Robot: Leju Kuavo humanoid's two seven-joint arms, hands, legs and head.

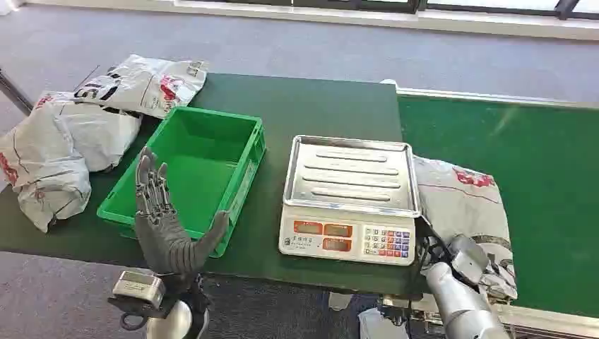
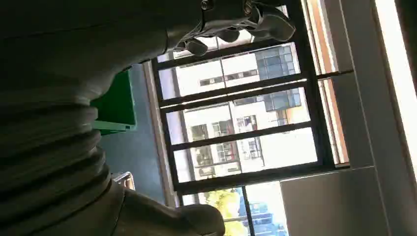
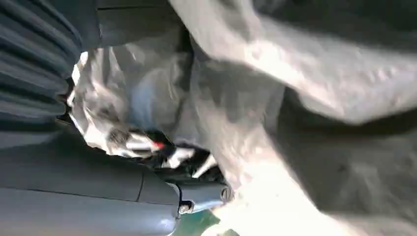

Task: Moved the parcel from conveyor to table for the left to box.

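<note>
One parcel point(image 1: 463, 205) on the conveyor point(image 1: 544, 162), right hand point(image 1: 470, 258) against it, grip unclear; left hand point(image 1: 166, 226) spread, empty.

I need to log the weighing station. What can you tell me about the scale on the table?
The scale stands upright on the dark green table, between the green crate and the conveyor. It has a white, plastic-looking body, a shiny ribbed metal tray on top with nothing on it, and a front panel with orange displays and coloured keys. The grey parcel lies right against its side, under the tray's edge; whether they touch is unclear.
</note>
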